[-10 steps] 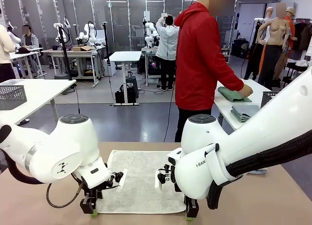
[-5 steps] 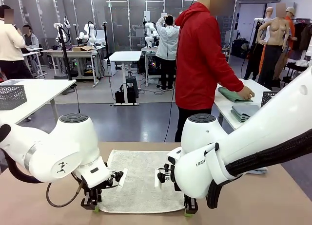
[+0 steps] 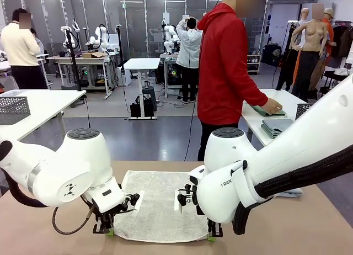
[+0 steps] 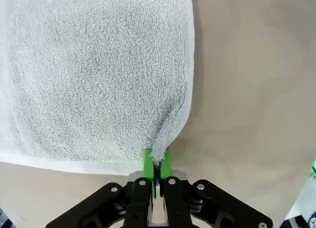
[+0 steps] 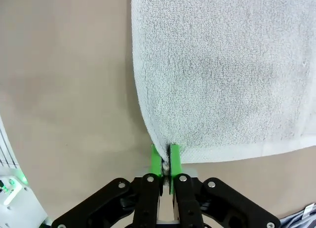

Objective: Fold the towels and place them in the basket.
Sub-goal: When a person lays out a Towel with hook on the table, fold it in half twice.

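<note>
White towel [image 3: 160, 205] is plain cream-white terry with a smoother woven band at the hem, on a tan table [image 3: 309, 227]. Left gripper [image 4: 157, 156] and right gripper [image 5: 166, 151] are black with bright green pads [image 4: 148, 161]; arms [image 3: 60, 172] are white. Person's top [image 3: 223, 67] red, green towel [image 3: 260, 109], blue-grey towel [image 3: 277, 126], dark lattice basket [image 3: 302, 111].

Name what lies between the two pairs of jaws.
The near edge of the cream-white terry-cloth towel, flat on the tan table, corners pinched; seen in front view.
</note>
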Controlling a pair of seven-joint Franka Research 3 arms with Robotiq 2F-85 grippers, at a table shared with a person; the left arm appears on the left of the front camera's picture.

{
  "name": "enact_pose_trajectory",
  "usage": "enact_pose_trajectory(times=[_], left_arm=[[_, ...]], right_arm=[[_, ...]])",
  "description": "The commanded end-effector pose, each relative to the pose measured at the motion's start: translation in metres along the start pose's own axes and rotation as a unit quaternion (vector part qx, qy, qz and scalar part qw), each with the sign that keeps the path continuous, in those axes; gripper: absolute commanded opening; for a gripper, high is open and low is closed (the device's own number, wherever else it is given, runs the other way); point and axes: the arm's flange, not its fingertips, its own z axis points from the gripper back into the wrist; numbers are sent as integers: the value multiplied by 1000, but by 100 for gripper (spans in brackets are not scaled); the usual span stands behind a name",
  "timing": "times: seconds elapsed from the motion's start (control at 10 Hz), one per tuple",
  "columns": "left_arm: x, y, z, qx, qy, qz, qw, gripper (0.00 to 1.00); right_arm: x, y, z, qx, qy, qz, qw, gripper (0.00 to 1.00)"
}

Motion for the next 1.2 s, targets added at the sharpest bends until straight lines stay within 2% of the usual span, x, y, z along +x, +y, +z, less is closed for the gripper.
enact_pose_trajectory(times=[0.0,0.2,0.3,0.4,0.6,0.7,1.0,1.1], left_arm=[[-4,-3,0,12,3,-5,1000,0],[-4,-3,2,12,-5,0,1000,0],[0,0,0,0,0,0,1000,0],[0,0,0,0,0,0,1000,0],[0,0,0,0,0,0,1000,0],[0,0,0,0,0,0,1000,6],[3,-2,50,33,-1,8,999,6],[1,-2,65,36,-16,5,999,6]], right_arm=[[3,-5,3,-5,7,5,1000,0],[2,-8,4,-4,11,6,1000,0],[2,-13,5,15,38,-17,999,0],[2,-3,3,-4,-1,2,1000,0],[2,-3,3,-4,-1,2,1000,0],[1,-4,5,2,9,-1,1000,7],[9,-14,39,-8,-4,12,1000,7],[13,-19,52,-16,-3,14,1000,7]])
